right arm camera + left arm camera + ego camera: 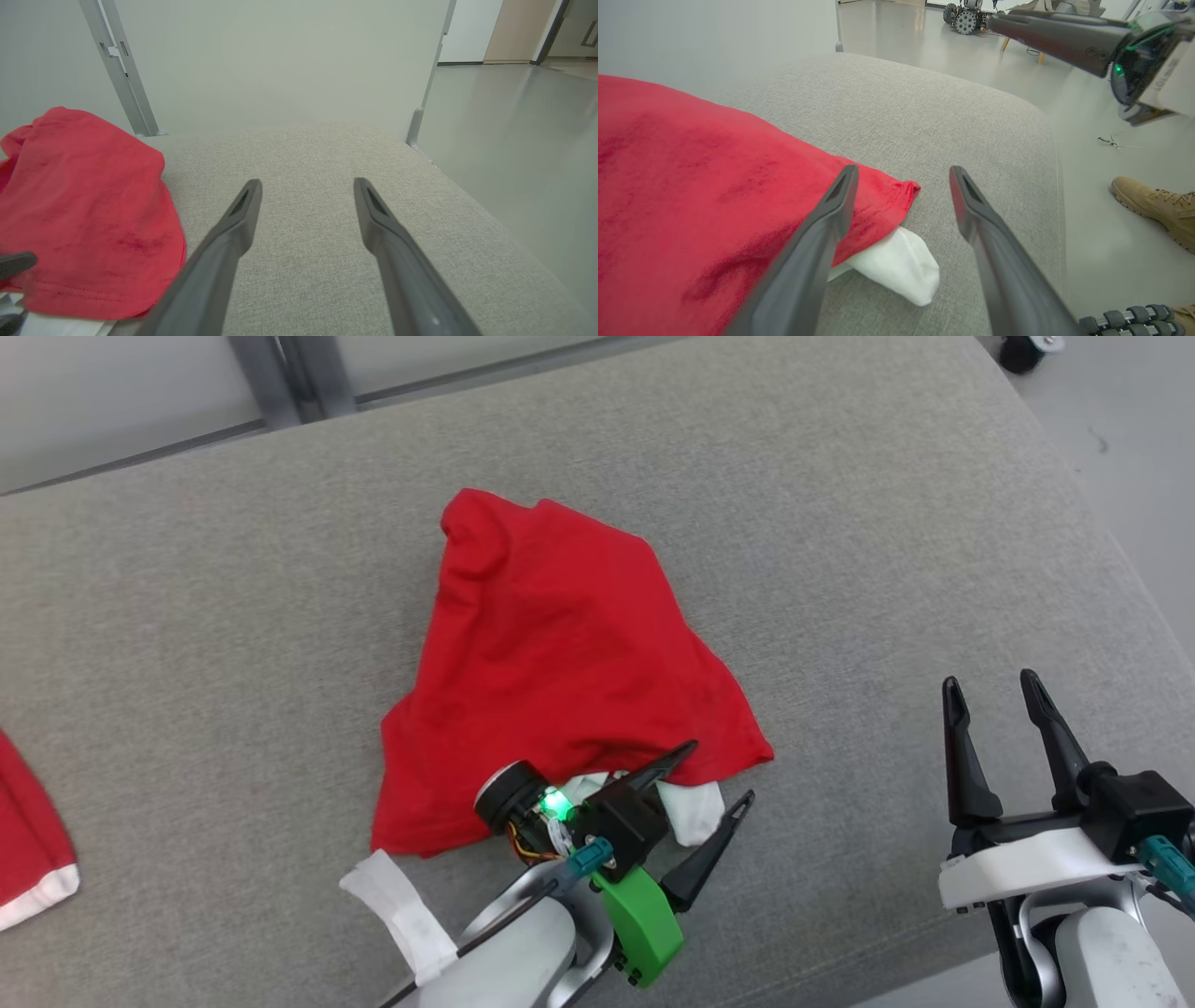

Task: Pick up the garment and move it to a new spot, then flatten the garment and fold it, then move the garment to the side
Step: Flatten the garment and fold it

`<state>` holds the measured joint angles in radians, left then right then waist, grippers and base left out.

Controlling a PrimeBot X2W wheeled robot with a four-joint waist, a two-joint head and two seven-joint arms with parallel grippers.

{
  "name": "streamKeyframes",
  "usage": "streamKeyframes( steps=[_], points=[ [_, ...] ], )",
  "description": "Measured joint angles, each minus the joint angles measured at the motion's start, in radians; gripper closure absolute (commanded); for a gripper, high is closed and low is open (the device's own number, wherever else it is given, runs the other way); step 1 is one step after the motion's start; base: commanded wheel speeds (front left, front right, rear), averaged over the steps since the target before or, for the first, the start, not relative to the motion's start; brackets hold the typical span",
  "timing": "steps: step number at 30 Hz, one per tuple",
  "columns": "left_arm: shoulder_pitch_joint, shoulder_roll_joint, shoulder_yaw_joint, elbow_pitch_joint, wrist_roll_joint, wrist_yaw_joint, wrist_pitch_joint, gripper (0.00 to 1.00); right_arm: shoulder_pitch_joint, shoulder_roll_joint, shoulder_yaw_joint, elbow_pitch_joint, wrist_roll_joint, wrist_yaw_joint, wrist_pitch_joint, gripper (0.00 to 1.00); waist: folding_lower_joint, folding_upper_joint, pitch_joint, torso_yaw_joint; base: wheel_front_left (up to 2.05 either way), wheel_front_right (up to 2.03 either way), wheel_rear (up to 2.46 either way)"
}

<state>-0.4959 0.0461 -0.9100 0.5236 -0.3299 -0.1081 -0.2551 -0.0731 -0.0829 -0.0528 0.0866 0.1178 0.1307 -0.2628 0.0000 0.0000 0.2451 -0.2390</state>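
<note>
Red hem, lower centre: close gaping left gripper [724, 769] on garment [551, 644] there, catching both layers; hold spread right gripper [989, 678], lower right, clear.

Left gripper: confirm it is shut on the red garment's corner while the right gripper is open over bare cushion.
One point is wrong: the left gripper is open, not shut. The left wrist view shows its fingers spread, one over a corner of the red garment, one over the grey cushion. The right gripper is indeed open over bare cushion.
</note>
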Motion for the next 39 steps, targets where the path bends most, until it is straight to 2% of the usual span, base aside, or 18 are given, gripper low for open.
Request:
streamKeyframes(
  steps=[5,6,8,9,10,15,18,22,26,31,34,39],
  points=[
    [-0.058,0.000,-0.033,0.139,-0.015,0.054,0.048,0.00,-0.014,0.013,0.001,0.004,0.003,0.000,0.000,0.00,0.0000,0.0000,0.035,-0.063,0.00,0.00,0.00],
    [-0.066,0.001,-0.035,0.168,-0.026,0.069,0.060,0.05,-0.015,0.015,0.001,0.005,0.004,0.000,0.000,0.00,0.0000,0.0000,0.040,-0.076,0.00,0.00,0.00],
    [-0.079,0.001,-0.037,0.211,-0.037,0.086,0.073,0.43,-0.015,0.017,0.000,0.007,0.005,0.000,0.000,0.00,0.0000,0.0000,0.049,-0.098,0.00,0.00,0.00],
    [-0.087,0.000,-0.038,0.227,-0.048,0.091,0.079,0.82,-0.015,0.018,0.000,0.008,0.005,0.000,0.000,0.00,0.0000,0.0000,0.052,-0.108,0.00,0.00,0.00],
    [-0.092,0.000,-0.039,0.235,-0.061,0.092,0.082,1.00,-0.014,0.020,-0.002,0.009,0.005,0.000,0.000,0.00,0.0000,0.0000,0.055,-0.118,0.00,0.00,0.00],
    [-0.105,0.001,-0.044,0.256,-0.116,0.100,0.068,1.00,-0.003,0.024,-0.014,0.015,0.004,0.000,0.000,0.00,0.0000,0.0000,0.054,-0.135,0.00,0.00,0.00],
    [-0.105,0.002,-0.032,0.223,-0.174,0.095,0.038,1.00,0.001,0.026,-0.014,0.018,0.004,0.000,0.000,0.00,0.0000,0.0000,0.045,-0.126,0.00,0.00,0.00],
    [-0.096,0.002,0.037,0.031,-0.358,0.077,0.001,1.00,0.006,0.026,-0.013,0.018,0.003,0.000,0.000,0.00,0.0000,0.0000,0.025,-0.103,0.00,0.00,0.00],
    [-0.086,0.002,0.057,-0.196,-0.481,0.083,-0.006,1.00,0.030,0.012,-0.012,0.021,-0.001,0.000,0.000,0.00,0.0000,0.0000,0.002,-0.071,0.00,0.00,0.00],
    [-0.034,0.002,0.119,-0.451,-0.630,0.140,-0.008,1.00,0.038,0.000,0.009,0.027,-0.006,0.000,0.000,0.00,0.0000,0.0000,-0.037,-0.034,0.00,0.00,0.00],
    [0.020,0.002,0.172,-0.588,-0.764,0.203,-0.008,1.00,0.042,-0.007,0.022,0.030,-0.007,0.000,0.000,0.00,0.0000,0.0000,-0.064,-0.015,0.00,0.00,0.00],
    [0.074,0.002,0.237,-0.721,-0.903,0.305,-0.009,1.00,0.049,-0.013,0.025,0.030,-0.007,0.000,0.000,0.00,0.0000,0.0000,-0.092,0.014,0.00,0.00,0.00]
  ],
)
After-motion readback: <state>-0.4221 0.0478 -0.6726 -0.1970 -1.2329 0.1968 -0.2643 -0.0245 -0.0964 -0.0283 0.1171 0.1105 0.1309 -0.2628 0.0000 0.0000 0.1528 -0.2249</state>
